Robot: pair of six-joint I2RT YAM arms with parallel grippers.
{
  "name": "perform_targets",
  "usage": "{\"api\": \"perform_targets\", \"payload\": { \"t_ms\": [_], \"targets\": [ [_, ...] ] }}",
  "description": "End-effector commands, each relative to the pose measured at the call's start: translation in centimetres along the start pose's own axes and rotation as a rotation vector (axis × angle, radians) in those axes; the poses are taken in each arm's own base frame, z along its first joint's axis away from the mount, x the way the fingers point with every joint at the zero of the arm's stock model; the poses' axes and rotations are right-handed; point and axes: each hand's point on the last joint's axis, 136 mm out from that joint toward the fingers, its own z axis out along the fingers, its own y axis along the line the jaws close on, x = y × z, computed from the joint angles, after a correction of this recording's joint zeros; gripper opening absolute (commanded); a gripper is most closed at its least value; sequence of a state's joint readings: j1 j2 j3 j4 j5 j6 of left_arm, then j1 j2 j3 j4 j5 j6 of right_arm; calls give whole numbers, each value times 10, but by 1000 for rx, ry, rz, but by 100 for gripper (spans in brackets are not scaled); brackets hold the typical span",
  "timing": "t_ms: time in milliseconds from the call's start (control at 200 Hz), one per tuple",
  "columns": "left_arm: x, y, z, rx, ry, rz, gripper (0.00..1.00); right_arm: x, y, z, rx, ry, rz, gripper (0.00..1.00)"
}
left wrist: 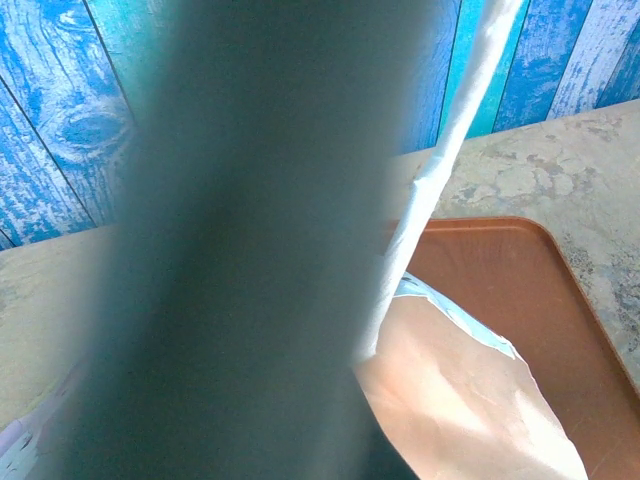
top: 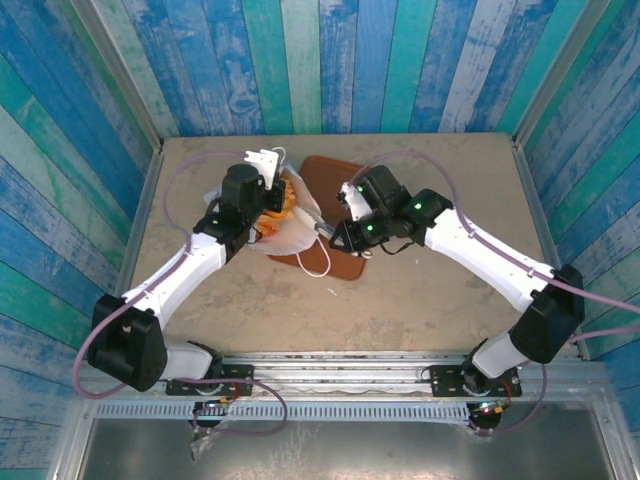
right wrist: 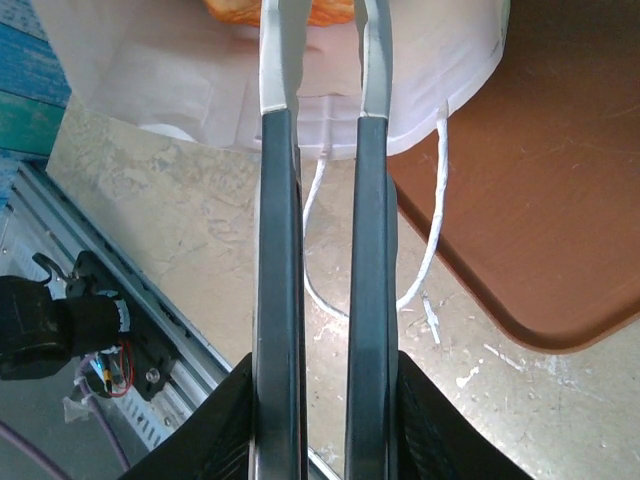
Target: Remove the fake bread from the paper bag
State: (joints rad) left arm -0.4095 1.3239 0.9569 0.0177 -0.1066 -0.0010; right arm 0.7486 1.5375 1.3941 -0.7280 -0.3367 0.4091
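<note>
Converging on paper bag (top: 292, 238), left gripper (top: 272, 178) closed, right gripper (right wrist: 325, 50) barely parted

fake bread (right wrist: 330, 12) cut off, near grey shape (left wrist: 250, 250) blurred

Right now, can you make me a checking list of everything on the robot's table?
Surface: beige mottled table.
Job's things: white paper bag tipped over, partly on the brown tray; orange fake bread showing in its mouth.
Clutter: small white scraps beside the tray.
Grippers: left gripper shut, apparently on the bag's upper edge; right gripper slightly open, fingers at the bag's mouth.
Cables: purple cables looping along both arms; the bag's cord handle lying on the table.
Surroundings: blue-green plank walls; metal rail in front.
</note>
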Motion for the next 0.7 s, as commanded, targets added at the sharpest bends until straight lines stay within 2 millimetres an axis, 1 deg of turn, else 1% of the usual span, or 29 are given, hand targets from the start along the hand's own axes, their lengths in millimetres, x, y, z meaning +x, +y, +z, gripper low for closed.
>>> {"api": "perform_targets", "payload": {
  "t_ms": [0,110,306,426,556,641,696],
  "targets": [
    [-32,2,-16,-3,-91,-22,1,-16,14,0,-42,-41,-8,34],
    [-37,0,-17,9,-102,-24,1,-20,15,7,-53,-36,-8,37],
    [-40,-2,-17,20,-105,-27,1,-27,12,23,-47,-24,-5,41],
    [-43,-2,-19,20,-110,-28,1,-31,9,30,-42,-22,5,43],
    [-44,-3,-21,23,-114,-28,1,-34,9,36,-59,-24,9,43],
    [-44,-2,-21,22,-113,-28,1,-36,10,39,-67,-27,11,47],
    [-43,-3,-21,25,-112,-28,1,-38,11,41,-75,-29,9,48]
  ]
}}
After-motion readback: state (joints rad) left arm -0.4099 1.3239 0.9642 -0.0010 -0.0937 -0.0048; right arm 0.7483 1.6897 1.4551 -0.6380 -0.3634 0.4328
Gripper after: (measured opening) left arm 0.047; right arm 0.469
